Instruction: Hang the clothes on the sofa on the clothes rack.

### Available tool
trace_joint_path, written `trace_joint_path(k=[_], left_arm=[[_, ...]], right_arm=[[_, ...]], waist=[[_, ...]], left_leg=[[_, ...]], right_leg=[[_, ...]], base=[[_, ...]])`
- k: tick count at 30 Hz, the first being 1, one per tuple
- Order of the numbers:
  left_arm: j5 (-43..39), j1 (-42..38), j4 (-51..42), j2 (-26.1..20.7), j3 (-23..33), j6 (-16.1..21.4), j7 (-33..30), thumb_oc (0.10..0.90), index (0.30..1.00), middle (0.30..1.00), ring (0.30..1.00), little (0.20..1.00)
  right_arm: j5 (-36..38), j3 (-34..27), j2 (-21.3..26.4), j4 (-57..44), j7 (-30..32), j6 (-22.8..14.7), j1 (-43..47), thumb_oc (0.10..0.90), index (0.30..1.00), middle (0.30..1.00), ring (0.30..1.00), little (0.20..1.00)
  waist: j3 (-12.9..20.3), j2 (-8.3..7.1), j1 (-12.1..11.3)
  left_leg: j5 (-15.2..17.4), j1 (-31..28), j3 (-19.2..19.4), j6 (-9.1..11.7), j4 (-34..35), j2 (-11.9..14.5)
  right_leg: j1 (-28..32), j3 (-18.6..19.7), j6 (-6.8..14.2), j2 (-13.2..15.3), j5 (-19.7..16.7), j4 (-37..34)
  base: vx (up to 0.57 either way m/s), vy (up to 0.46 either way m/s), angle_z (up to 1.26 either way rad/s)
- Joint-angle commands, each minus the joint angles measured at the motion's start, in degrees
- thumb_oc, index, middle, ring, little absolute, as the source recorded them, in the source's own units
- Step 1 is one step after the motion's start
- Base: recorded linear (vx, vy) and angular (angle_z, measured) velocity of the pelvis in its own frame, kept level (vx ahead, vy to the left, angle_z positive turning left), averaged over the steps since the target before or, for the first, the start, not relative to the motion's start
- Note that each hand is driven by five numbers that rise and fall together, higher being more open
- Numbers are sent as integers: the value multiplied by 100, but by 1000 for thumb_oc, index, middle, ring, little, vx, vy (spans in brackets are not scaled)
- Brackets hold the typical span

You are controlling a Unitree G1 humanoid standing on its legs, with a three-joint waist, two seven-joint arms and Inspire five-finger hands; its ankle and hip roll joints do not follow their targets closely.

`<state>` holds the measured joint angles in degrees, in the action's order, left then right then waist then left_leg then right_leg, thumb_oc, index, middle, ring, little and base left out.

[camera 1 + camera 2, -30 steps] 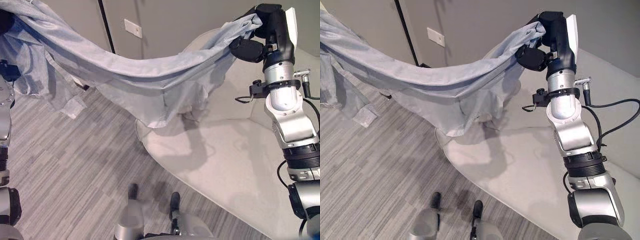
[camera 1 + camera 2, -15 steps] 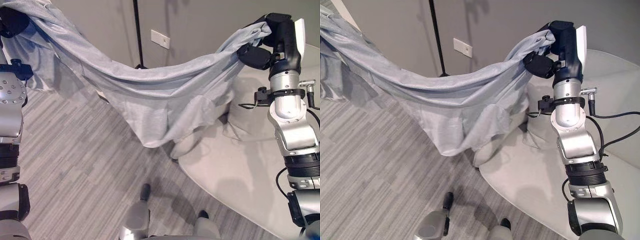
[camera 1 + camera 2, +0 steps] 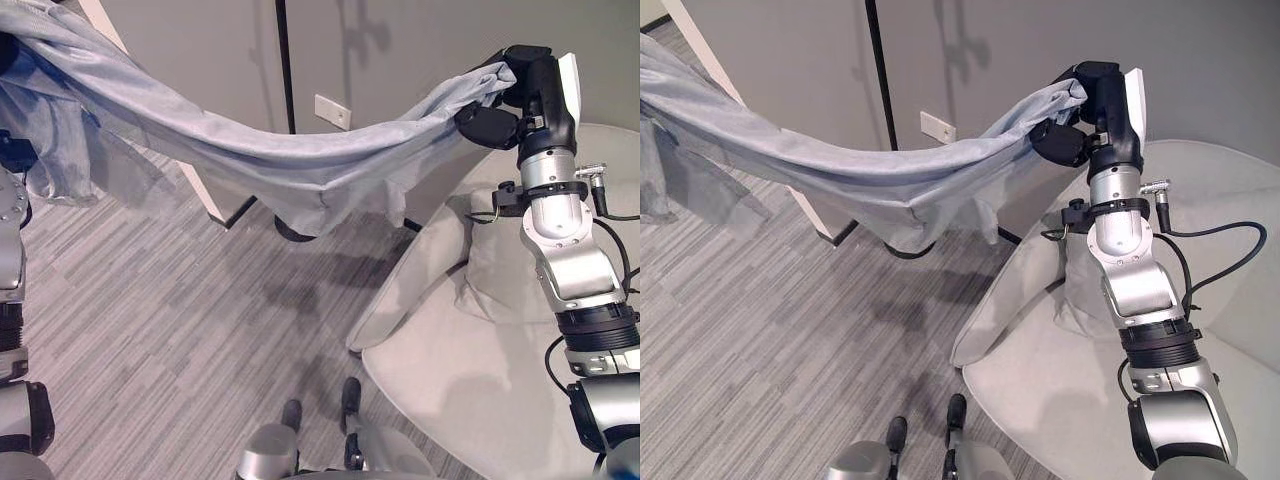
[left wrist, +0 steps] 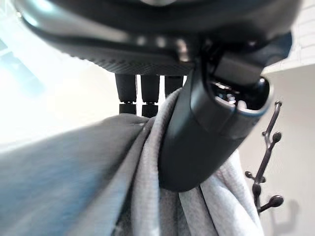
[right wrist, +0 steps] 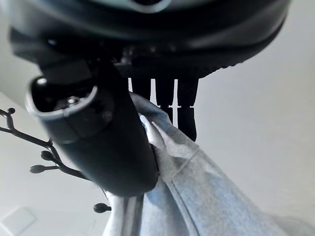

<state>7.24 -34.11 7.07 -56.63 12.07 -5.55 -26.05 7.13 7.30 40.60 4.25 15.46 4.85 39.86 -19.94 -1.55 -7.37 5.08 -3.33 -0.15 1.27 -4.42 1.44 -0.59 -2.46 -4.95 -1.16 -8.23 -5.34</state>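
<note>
Grey garment [image 3: 300, 170] stretched in air between both hands, sagging mid-span, clear of sofa [image 3: 480, 350]. Right hand [image 3: 520, 95] pinches one end: cloth bunched between thumb [image 5: 98, 142] and fingers [image 5: 167, 98]. Left hand [image 4: 206, 132] clamps other end same way, fabric under thumb, against fingers. Clothes rack [image 4: 268, 162] hooks show past thumbs (pole behind mid-span).

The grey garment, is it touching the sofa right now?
Apart. The left eye view shows the grey garment strung between both raised hands, with floor visible between its hanging fold and the sofa.
</note>
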Motion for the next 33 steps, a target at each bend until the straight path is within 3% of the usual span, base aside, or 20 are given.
trace_joint_path(k=[1,3,5,7,10,11,12,13,15,16,20,22,30,33], left_arm=[[259,-338,-175,-447,176,263,-407,400,300,300,300,300],[286,-338,-175,-405,201,287,-397,400,300,300,300,300],[352,-548,-302,-322,25,283,-239,400,300,300,300,300],[390,-627,-342,-294,-26,287,-185,400,300,300,300,300],[447,-788,-498,-272,-246,312,-53,400,300,300,300,300],[447,-832,-600,-232,-354,327,29,400,300,300,300,300],[446,-856,-623,-217,-396,352,40,400,300,300,300,300],[449,-862,-737,-161,-442,347,48,400,300,300,300,300],[464,-896,-934,-101,-511,356,89,400,300,300,300,300],[475,-853,-1012,-45,-474,362,102,400,300,300,300,300],[460,-974,-958,-29,-450,404,-7,400,300,300,300,300],[434,-1098,-893,-105,-538,351,-53,400,300,300,300,300],[446,-1051,-888,-29,-505,354,-60,400,300,300,300,300],[480,-843,-981,96,-403,322,-6,400,300,300,300,300]], right_arm=[[-95,-63,517,-237,321,-565,721,400,300,300,300,300],[-70,-130,556,-233,332,-563,669,400,300,300,300,300],[-66,-95,699,-258,244,-580,594,400,300,300,300,300],[-84,-96,689,-295,228,-587,592,400,300,300,300,300],[-141,-139,627,-327,217,-569,555,400,300,300,300,300],[-176,-164,529,-357,219,-534,517,400,300,300,300,300],[-195,-175,494,-387,211,-514,496,400,300,300,300,300],[-270,-185,453,-482,218,-468,513,400,300,300,300,300],[-263,-182,404,-548,198,-452,464,400,300,300,300,300],[-286,-196,471,-622,193,-464,380,400,300,300,300,300],[-298,114,759,-497,241,-529,661,400,300,300,300,300],[-297,237,911,-332,252,-504,741,400,300,300,300,300],[-181,472,1247,-102,245,-615,1022,400,300,300,300,300],[-128,234,1221,-238,252,-661,783,400,300,300,300,300]], waist=[[842,-164,-79],[878,-183,-94],[1082,-96,-71],[1173,-68,-86],[1276,-92,-158],[1299,-82,-197],[1269,-32,-197],[1099,145,-167],[942,286,-116],[885,360,-21],[697,333,188],[613,286,274],[888,88,320],[1037,83,421]], left_leg=[[-649,493,42,-124,942,926],[-595,618,-18,-56,942,993],[-587,725,-104,125,942,941],[-640,724,-159,163,942,900],[-701,590,-103,193,942,638],[-672,457,-58,170,942,401],[-630,342,-19,162,942,350],[-589,96,95,143,942,317],[-500,-125,133,141,942,253],[-478,-205,73,125,942,167],[-375,-532,102,129,942,84],[-357,-599,59,95,942,67],[-421,-671,164,-20,942,459],[-692,-815,222,-75,942,689]], right_leg=[[696,-266,639,482,765,34],[749,-276,601,529,765,34],[851,-266,515,682,752,34],[819,-272,496,788,716,34],[870,-246,437,1217,550,34],[999,-321,394,1499,304,34],[1012,-392,389,1640,240,144],[963,-498,366,1787,238,656],[900,-440,365,1699,293,1062],[723,-340,400,1490,296,1152],[196,-570,560,961,364,34],[-41,-403,513,839,549,34],[195,-546,700,739,593,34],[354,-582,749,582,596,34]], base=[[160,194,3],[183,249,-9],[234,420,-4],[121,271,-9],[201,443,-16],[286,556,-18],[333,680,-26],[228,518,-28],[143,381,-21],[116,219,-18],[133,-16,-9],[77,-92,1],[146,-211,39],[195,-244,18]])
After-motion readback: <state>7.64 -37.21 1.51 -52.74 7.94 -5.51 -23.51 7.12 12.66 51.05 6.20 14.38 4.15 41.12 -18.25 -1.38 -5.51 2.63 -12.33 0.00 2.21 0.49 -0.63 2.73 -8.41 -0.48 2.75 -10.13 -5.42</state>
